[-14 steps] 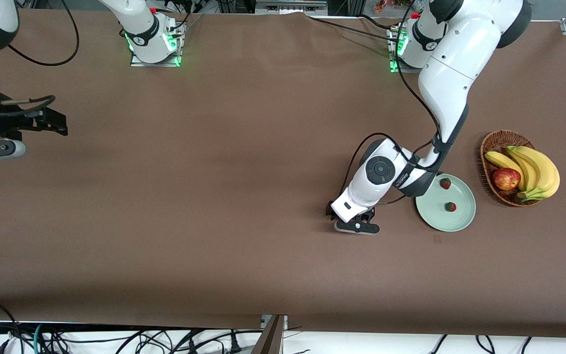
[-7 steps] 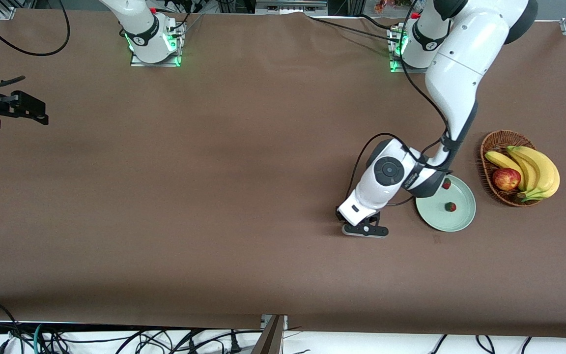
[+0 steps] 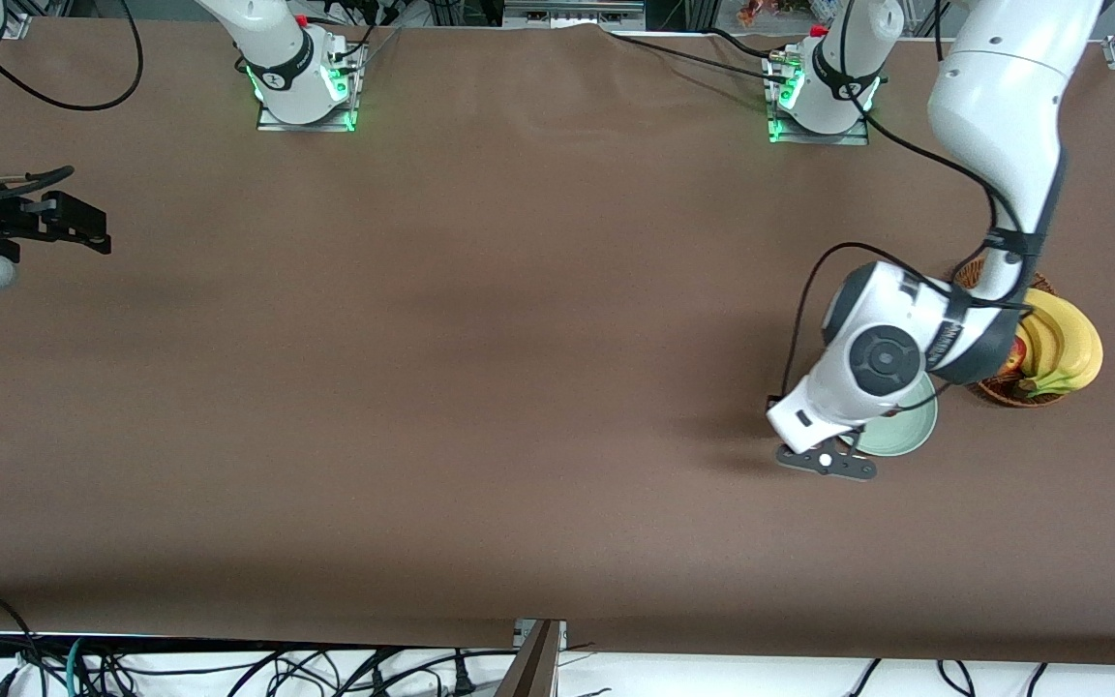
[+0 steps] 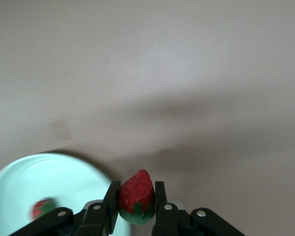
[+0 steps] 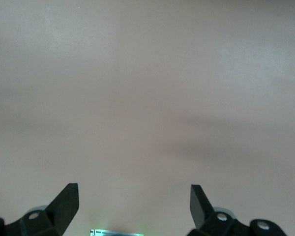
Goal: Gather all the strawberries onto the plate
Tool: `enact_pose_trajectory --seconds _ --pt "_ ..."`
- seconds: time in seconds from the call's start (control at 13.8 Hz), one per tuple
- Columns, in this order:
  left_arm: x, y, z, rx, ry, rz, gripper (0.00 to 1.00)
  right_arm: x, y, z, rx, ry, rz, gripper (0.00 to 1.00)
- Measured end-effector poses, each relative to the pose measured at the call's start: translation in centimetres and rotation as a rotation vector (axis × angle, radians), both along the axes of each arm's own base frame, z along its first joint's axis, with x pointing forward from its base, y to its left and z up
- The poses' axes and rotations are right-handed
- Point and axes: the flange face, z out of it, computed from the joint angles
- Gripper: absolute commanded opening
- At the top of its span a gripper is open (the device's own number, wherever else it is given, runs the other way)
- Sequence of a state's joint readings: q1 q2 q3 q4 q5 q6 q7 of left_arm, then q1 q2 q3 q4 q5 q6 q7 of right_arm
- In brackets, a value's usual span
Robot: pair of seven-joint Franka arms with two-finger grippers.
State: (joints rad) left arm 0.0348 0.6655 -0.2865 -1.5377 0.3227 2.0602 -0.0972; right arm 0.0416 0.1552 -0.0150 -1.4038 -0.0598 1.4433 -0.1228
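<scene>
My left gripper (image 4: 136,188) is shut on a red strawberry (image 4: 135,195) with a green cap, held between both fingers. In the front view the left gripper (image 3: 828,463) hangs over the edge of the pale green plate (image 3: 909,436), on the side toward the right arm's end. The left arm hides most of the plate there. The left wrist view shows the plate (image 4: 19,182) with another strawberry (image 4: 42,208) lying in it. My right gripper (image 5: 134,196) is open and holds nothing; it waits, right gripper (image 3: 74,225), at the right arm's end of the table.
A brown wicker basket (image 3: 1003,394) stands beside the plate toward the left arm's end, holding bananas (image 3: 1066,344) and a red apple (image 3: 1016,356) partly hidden by the left arm. Brown table cover lies all around.
The left gripper shut on the strawberry, rose off the table and moved over to the plate's edge. The right arm shifted slightly at its end.
</scene>
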Motion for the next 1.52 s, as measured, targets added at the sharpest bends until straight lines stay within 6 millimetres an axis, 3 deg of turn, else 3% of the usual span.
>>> enact_pose_trajectory --seconds 0.14,0.22,0.29,0.43,0.65,0.79,0.94,1.08,1.37,1.52 --pt "0.0 4.8 -0.8 0.004 0.07 -0.062 0.09 0.1 0.0 0.0 0.0 -0.009 0.0 1.0" --pt "-0.2 7.0 -1.1 0.003 0.101 -0.081 0.43 0.2 0.0 0.1 0.0 -0.015 0.001 1.0" --pt "-0.4 8.8 -1.5 -0.001 0.123 -0.094 0.99 0.2 0.0 0.1 0.001 -0.02 0.001 1.0" --pt "-0.9 10.4 -2.4 -0.007 0.15 -0.099 1.0 0.3 -0.1 0.0 0.0 -0.02 0.0 1.0" --pt "-1.0 9.7 -2.7 -0.014 0.156 -0.112 1.0 0.8 -0.3 -0.5 0.001 -0.055 -0.002 1.0" --pt "-0.8 8.8 -1.5 -0.019 0.137 -0.123 1.0 1.1 -0.3 -0.6 0.002 -0.067 -0.001 1.0" --pt "-0.6 7.5 2.4 -0.014 0.115 -0.139 1.0 1.0 -0.3 -0.5 0.002 -0.069 -0.001 1.0" --pt "-1.1 6.5 8.9 0.001 0.075 -0.14 1.0 0.9 -0.3 -0.3 0.002 -0.069 -0.001 1.0" --pt "-5.0 6.6 23.1 -0.012 0.043 -0.073 1.0 0.2 -0.6 0.0 0.001 -0.039 -0.01 1.0" --pt "-6.6 7.8 28.3 -0.041 0.014 -0.025 1.0 -0.1 -1.0 0.0 0.0 -0.026 -0.018 1.0"
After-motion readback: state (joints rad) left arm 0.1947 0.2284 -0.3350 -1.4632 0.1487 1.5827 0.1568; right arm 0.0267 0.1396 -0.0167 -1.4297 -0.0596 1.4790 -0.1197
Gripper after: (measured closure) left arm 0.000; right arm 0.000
